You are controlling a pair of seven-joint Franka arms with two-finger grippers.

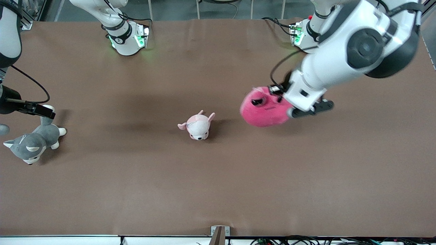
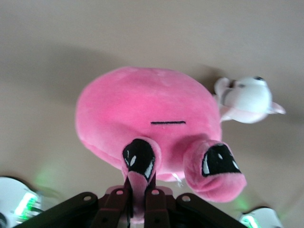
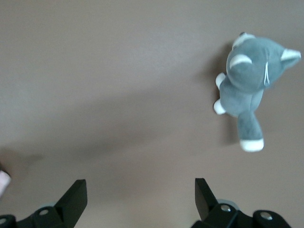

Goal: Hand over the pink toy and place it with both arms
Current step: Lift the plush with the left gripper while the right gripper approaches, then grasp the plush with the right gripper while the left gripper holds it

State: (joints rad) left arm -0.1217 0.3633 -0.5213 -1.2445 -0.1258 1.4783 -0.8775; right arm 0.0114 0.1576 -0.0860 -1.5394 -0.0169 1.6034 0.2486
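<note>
The pink toy (image 1: 264, 110) hangs in the air, held by my left gripper (image 1: 284, 102) over the table toward the left arm's end. In the left wrist view my left gripper (image 2: 141, 183) is shut on a pinch of the pink toy (image 2: 142, 109) by one black eye. The toy's face and mouth line show there. My right gripper (image 1: 35, 109) is over the table at the right arm's end, beside a grey plush. In the right wrist view my right gripper (image 3: 141, 190) is open and empty above bare table.
A small pale-pink-and-white animal plush (image 1: 198, 126) lies mid-table, beside the held toy; it also shows in the left wrist view (image 2: 244, 97). A grey-and-white cat plush (image 1: 32, 143) lies near the right gripper and shows in the right wrist view (image 3: 251, 80).
</note>
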